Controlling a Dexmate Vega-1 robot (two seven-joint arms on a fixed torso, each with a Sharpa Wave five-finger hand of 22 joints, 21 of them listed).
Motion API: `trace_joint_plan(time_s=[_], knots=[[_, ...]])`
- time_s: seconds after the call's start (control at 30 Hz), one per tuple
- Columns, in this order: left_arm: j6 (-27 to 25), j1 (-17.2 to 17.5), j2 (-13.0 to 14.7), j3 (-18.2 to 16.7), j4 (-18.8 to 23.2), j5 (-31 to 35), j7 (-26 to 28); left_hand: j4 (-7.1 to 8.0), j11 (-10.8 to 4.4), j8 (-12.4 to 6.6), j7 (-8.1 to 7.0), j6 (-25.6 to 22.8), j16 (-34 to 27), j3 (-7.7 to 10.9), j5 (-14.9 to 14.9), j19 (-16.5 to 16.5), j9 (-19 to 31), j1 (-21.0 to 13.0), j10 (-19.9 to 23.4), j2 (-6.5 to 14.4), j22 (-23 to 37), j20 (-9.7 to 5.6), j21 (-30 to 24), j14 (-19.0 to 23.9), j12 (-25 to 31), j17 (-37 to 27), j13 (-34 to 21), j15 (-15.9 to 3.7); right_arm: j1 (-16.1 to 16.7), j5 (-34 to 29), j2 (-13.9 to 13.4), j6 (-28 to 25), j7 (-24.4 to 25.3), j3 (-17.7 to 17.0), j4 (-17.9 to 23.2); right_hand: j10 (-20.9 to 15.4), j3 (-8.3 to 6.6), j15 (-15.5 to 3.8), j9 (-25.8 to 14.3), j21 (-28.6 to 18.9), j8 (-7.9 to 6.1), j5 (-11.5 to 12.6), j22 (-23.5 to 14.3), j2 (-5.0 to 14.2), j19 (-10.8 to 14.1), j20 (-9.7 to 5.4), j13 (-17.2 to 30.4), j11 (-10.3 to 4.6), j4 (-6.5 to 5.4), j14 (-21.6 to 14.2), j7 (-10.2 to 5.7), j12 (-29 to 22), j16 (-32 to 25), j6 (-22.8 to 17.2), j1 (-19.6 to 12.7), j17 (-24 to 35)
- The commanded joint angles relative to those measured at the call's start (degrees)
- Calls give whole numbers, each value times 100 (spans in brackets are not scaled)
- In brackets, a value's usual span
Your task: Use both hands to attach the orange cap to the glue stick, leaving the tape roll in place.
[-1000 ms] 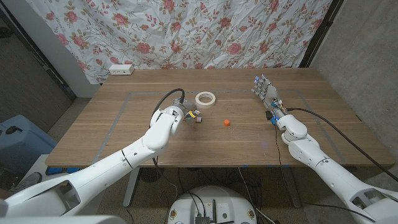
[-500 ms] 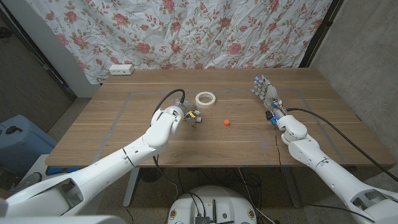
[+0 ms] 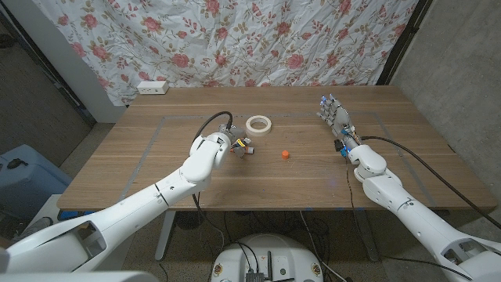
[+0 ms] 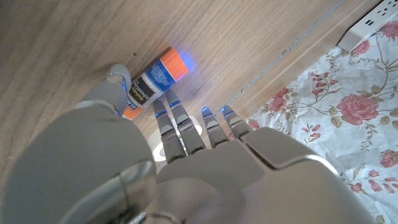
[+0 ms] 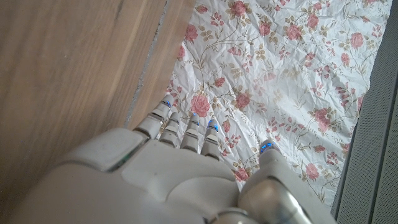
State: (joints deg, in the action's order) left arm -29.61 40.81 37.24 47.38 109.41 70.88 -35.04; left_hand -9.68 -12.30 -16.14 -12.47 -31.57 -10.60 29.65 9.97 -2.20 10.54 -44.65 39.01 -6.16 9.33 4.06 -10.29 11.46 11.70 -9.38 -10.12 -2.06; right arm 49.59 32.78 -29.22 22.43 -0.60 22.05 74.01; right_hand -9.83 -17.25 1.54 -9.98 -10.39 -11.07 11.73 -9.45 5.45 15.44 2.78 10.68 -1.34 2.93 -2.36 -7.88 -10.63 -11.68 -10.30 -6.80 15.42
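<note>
Orange cap (image 3: 285, 155) lay alone mid-table, apart from tape (image 3: 259, 124). Glue stick (image 4: 153, 83) half hidden under left hand (image 3: 235, 146), grip unclear. Right hand (image 3: 334, 117) spread, empty, far right.

The glue stick (image 4: 151, 84) is lying on its side on the worktop (image 3: 313, 168), showing a white label with dark print and an orange end. In the head view it is sitting just in front of the tape roll (image 3: 259, 124), a flat white ring lying near the worktop's middle. The orange cap (image 3: 285, 154) is a small round piece resting by itself on the wood, apart from both, toward the robot's right.
</note>
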Motion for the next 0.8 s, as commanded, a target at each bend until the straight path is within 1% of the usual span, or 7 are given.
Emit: trace_joint_plan(time_s=[0.03, 0.13, 0.17, 0.27, 0.57, 0.63, 0.8], knots=[[20, -45, 38, 32, -49, -202, 224, 12, -4, -77, -1, -285, -22, -43, 45, -68, 25, -42, 216, 120, 19, -12, -35, 129, 9, -13, -19, -367, -70, 0, 58, 12, -8, 19, -116, -10, -16, 40, -26, -38, -12, -21, -17, 54, 44, 49, 5, -3, 26, -11, -12, -47, -35, -81, -15, 8], [-18, -41, 20, 37, -68, -239, 302, 10, -3, -112, 0, -516, -25, -66, 51, -97, 26, -77, 386, 161, 19, -32, -31, 231, 3, -12, -19, -406, -97, -2, 67, 7, -17, 25, -148, -13, -16, 32, -27, -40, -13, -21, -17, 57, 47, 53, 5, -3, 26, -12, -16, -48, -38, -89, -11, 7], [-15, -37, 18, 34, -74, -269, 346, 4, -7, -122, -5, -652, -38, -87, 54, -148, 23, -101, 500, 174, 19, -62, -40, 335, -4, -12, -19, -415, -106, -3, 74, 12, -17, 26, -162, -13, -17, 34, -27, -41, -12, -21, -17, 59, 51, 56, 5, -5, 28, -16, -17, -48, -41, -91, -11, 6], [11, -65, 15, 50, -96, -345, 389, 0, -8, -125, -6, -716, -40, -91, 59, -185, 21, -124, 551, 186, 18, -77, -47, 381, -9, -11, -18, -419, -130, 1, 88, 12, -26, 30, -195, -21, -17, 34, -27, -40, -15, -22, -17, 62, 50, 59, 5, 0, 29, -17, -19, -50, -44, -104, -9, 5], [45, -104, 34, 58, -156, -614, 591, -13, -7, -155, -4, -1173, -31, -130, 70, -321, 17, -258, 892, 232, 17, -105, -45, 617, -29, -8, -11, -447, -173, -11, 130, 19, -10, 46, -259, -31, -18, 38, -28, -41, -19, -24, -18, 69, 54, 75, 5, 2, 33, -15, -25, -52, -51, -139, -2, 0], [9, -118, 25, 74, -171, -629, 603, -8, -7, -172, -6, -1399, -17, -147, 69, -346, 15, -309, 1081, 262, 17, -114, -36, 685, -16, -8, -16, -479, -172, -16, 134, 25, 2, 46, -260, -33, -18, 36, -28, -43, -21, -24, -18, 71, 59, 87, 5, 4, 34, -13, -25, -53, -52, -147, -1, 0], [11, -145, 41, 97, -202, -739, 681, -21, -22, -176, -3, -1666, -29, -173, 69, -432, 12, -404, 1241, 270, 16, -147, -43, 852, -40, -6, -14, -521, -164, -39, 133, 15, 50, 46, -239, -36, -20, 38, -29, -43, -23, -24, -18, 76, 61, 90, 6, 5, 37, -17, -34, -53, -56, -162, -1, -3]])
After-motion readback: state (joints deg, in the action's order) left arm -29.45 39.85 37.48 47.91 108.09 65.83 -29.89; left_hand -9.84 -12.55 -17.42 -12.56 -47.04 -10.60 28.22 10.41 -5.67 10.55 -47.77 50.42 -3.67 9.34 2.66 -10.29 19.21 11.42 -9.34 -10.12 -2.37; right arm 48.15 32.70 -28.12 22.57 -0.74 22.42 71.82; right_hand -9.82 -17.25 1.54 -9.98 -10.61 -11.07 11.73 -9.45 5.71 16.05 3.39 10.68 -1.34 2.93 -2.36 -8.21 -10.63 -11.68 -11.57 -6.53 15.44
